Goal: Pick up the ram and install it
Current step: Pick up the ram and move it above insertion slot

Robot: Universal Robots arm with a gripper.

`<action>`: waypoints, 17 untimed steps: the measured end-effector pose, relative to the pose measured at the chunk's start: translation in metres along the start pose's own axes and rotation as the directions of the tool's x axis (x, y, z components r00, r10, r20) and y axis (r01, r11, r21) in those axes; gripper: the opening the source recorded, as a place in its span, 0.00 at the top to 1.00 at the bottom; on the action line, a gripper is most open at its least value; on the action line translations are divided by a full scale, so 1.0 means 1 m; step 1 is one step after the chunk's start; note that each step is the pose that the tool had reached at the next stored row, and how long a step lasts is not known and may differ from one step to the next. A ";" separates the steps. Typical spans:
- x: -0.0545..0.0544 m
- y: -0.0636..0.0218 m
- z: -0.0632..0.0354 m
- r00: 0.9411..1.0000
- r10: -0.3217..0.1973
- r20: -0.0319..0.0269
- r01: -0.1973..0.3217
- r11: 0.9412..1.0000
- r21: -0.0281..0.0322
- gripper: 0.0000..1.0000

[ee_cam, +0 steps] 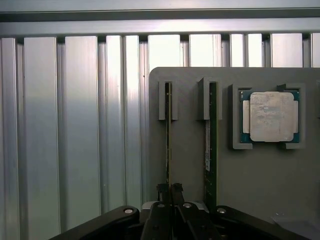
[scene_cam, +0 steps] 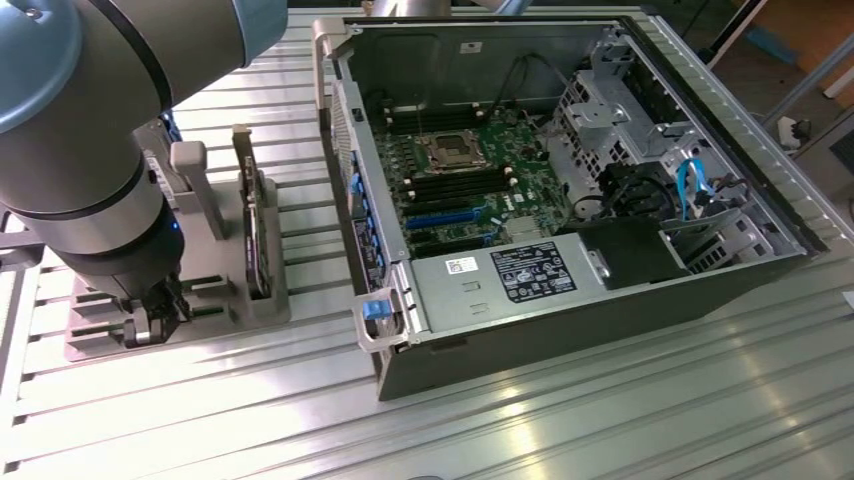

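Claw (ee_cam: 170,194) clamps ram (ee_cam: 168,140), edge-up, long axis lying along the slotted holder (ee_cam: 250,175).

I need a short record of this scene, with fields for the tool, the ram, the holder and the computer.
tool: shut on the ram's edge
ram: on edge in a slot of the grey holder
second stick: in the neighbouring slot
processor: flat in the holder's recess
computer case: open, at the exterior view's right

Bright overhead light glares off the aluminium table (scene_cam: 561,410)
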State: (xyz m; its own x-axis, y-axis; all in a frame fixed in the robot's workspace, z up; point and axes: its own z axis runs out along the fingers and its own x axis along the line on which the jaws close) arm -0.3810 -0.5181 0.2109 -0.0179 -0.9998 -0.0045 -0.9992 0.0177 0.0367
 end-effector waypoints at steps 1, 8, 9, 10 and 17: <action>0.000 0.0000 0.0000 1.000 0.000 0.000 0.000 1.000 0.000 0.88; 0.000 0.0000 0.0000 1.000 -0.004 0.000 0.004 1.000 0.000 0.88; 0.000 0.0000 0.0000 1.000 -0.005 0.000 0.005 1.000 0.000 0.88; 0.000 0.0000 0.0000 1.000 -0.006 0.000 0.006 1.000 0.000 0.88; 0.000 0.0000 -0.0001 1.000 -0.006 0.000 0.006 1.000 0.000 0.88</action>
State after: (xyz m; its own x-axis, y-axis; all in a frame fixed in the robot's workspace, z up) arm -0.3809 -0.5181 0.2111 -0.0114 -0.9999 -0.0046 -0.9993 0.0113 0.0366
